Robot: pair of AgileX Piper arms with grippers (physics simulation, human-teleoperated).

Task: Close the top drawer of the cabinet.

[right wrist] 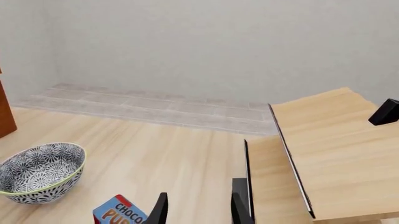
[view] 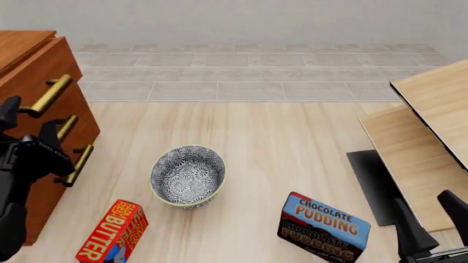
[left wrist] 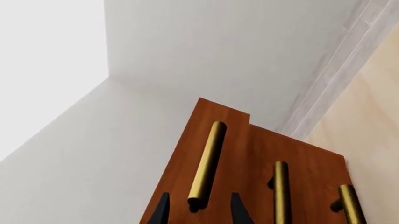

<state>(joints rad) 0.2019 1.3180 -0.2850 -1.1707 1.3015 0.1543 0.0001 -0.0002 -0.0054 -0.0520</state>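
The reddish-brown cabinet (view: 26,52) stands at the far left of the front view. Its top drawer (view: 52,67) juts out slightly past the two lower drawers, as the step in the wood (left wrist: 181,158) shows in the left wrist view. My left gripper (view: 29,118) is open, its fingers on either side of the near end of the top drawer's brass handle (left wrist: 209,158), without closing on it. At the bottom right my right gripper (view: 431,216) is open and empty, far from the cabinet.
A patterned bowl (view: 188,176) sits mid-floor, with a red butter box (view: 113,233) in front of it on the left and a chocolate pudding box (view: 324,227) on the right. Pale wooden boards (view: 431,109) and a black slab (view: 376,186) lie on the right.
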